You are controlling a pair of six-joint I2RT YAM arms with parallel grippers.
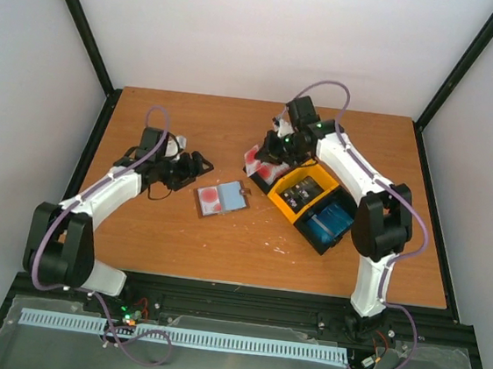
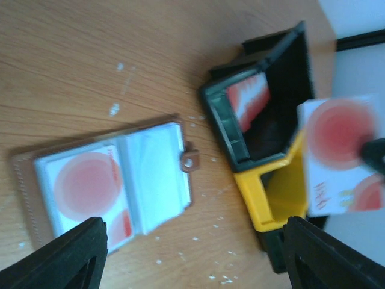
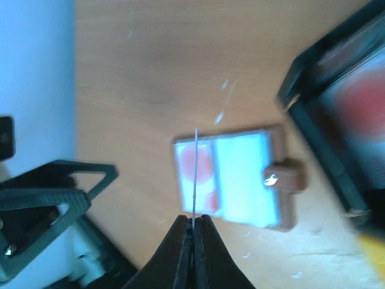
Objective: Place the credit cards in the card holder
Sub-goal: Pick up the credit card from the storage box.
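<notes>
Right gripper (image 3: 194,221): jaws clamped on red-and-white credit card (image 3: 196,174); risk, thin-edge pinch twists, missing card holder (image 3: 243,180) at frame centre. Left gripper (image 2: 194,241): jaws apart

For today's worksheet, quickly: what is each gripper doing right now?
Left gripper: open, empty.
Right gripper: shut on a card.

Card holder (image 1: 222,200) on table (image 1: 191,126), bins (image 1: 286,210) to its right

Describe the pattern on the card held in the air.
The card is white with red discs; best in left wrist view.
</notes>
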